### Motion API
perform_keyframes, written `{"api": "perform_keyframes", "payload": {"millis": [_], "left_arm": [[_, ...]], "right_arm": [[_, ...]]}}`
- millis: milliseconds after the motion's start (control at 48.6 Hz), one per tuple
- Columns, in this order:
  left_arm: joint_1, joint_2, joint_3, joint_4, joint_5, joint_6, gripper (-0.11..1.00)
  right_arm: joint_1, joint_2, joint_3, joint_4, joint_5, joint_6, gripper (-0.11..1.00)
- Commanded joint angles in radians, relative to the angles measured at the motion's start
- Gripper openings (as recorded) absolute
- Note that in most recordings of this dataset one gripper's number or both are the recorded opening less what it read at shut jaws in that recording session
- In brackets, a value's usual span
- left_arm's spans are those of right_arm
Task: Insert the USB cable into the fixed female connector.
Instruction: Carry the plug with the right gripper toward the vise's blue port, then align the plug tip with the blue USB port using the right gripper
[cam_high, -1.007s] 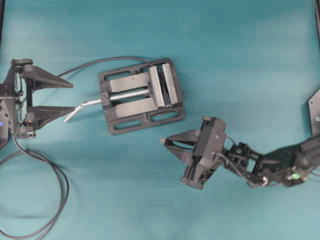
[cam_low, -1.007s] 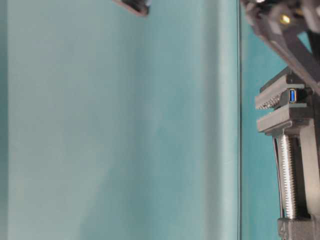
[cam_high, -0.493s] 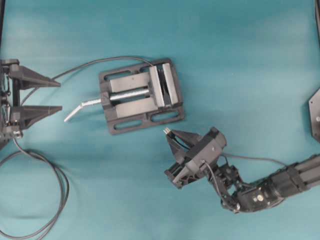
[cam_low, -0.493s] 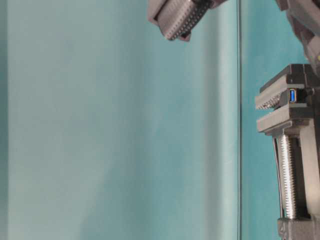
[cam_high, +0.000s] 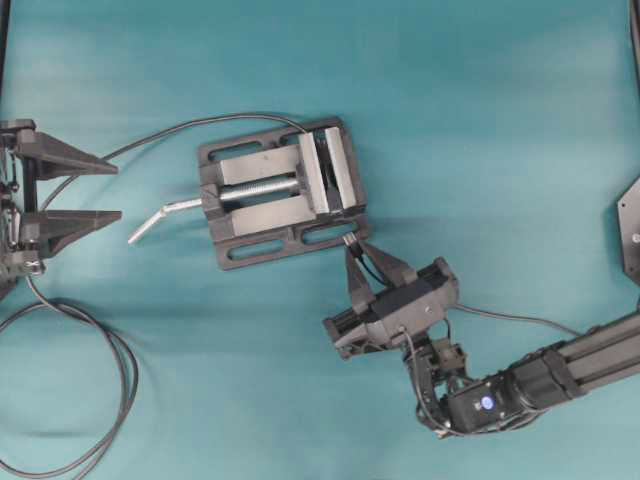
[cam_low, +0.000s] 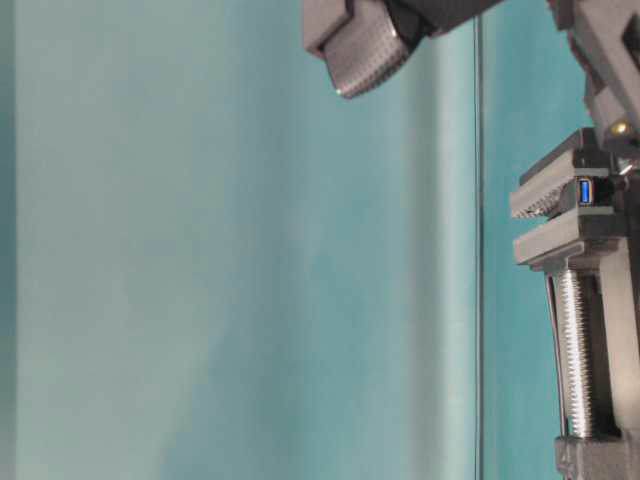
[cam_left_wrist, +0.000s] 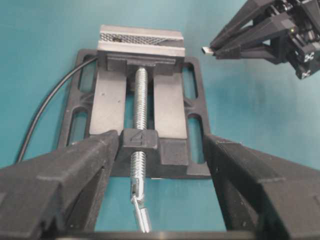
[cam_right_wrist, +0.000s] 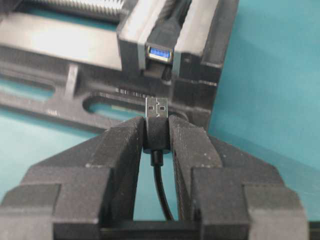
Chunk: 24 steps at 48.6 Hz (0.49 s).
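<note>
My right gripper (cam_high: 357, 250) is shut on the black plug of the USB cable (cam_right_wrist: 156, 131). The plug's short metal tip (cam_right_wrist: 156, 107) sticks out past the fingertips and points at the vise. The fixed female connector (cam_right_wrist: 160, 53), a small dark socket with a blue insert, sits clamped between the vise jaws. It lies a short way beyond the tip and roughly in line with it, with a gap between them. The table-level view shows the same socket (cam_low: 585, 190). The cable (cam_high: 510, 318) trails off to the right. My left gripper (cam_high: 117, 190) is open at the far left, clear of the vise handle.
The dark grey vise (cam_high: 262, 240) stands at centre left, and its bent silver handle (cam_high: 160, 214) points at my left gripper. The socket's thin lead (cam_high: 200, 124) arcs off to the left. A thicker black cable (cam_high: 115, 400) loops at the lower left.
My right gripper has swung and moved up to the vise's near side, bringing the plug tip close to the socket. My left gripper has drawn back to the left.
</note>
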Motion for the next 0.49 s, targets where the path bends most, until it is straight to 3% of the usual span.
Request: {"api": "perform_keyframes", "payload": {"millis": [0,473], "left_arm": [[0.008,0.005,-0.009,0.006,-0.005,0.014,0.84],[0.012,0.005,-0.005,0.005,-0.009,0.014,0.83]], "right_arm": [[-0.002,-0.006,-0.043,0.009,-0.035,-0.002,0.21],[-0.015,0.008,-0.091,0.026,-0.052,0.005,0.21]]}}
